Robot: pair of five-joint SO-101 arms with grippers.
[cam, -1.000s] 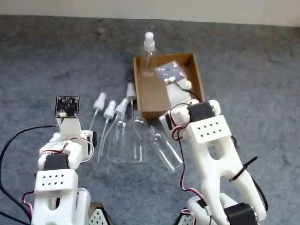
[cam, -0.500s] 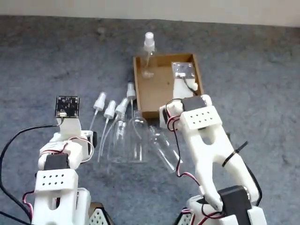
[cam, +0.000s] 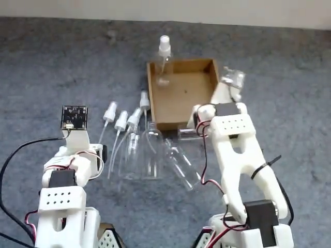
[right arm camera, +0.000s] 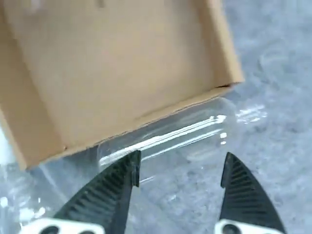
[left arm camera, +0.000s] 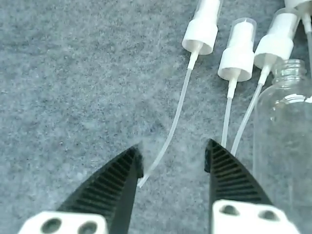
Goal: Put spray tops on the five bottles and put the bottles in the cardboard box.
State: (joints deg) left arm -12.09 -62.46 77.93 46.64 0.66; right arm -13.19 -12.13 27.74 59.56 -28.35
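Cardboard box point(cam: 181, 98) vacated, right gripper point(right arm camera: 181, 158) pulled back

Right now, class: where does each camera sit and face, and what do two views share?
High view: above the table, looking down on both arms and the cardboard box.
Left wrist view: rides the wrist behind the left hand, facing spray tops.
Right wrist view: rides the wrist behind the right hand, facing a bottle.
Shared: the box, high and right wrist views.

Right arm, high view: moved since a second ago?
Yes. The right arm has swung from over the cardboard box floor out past its right wall.
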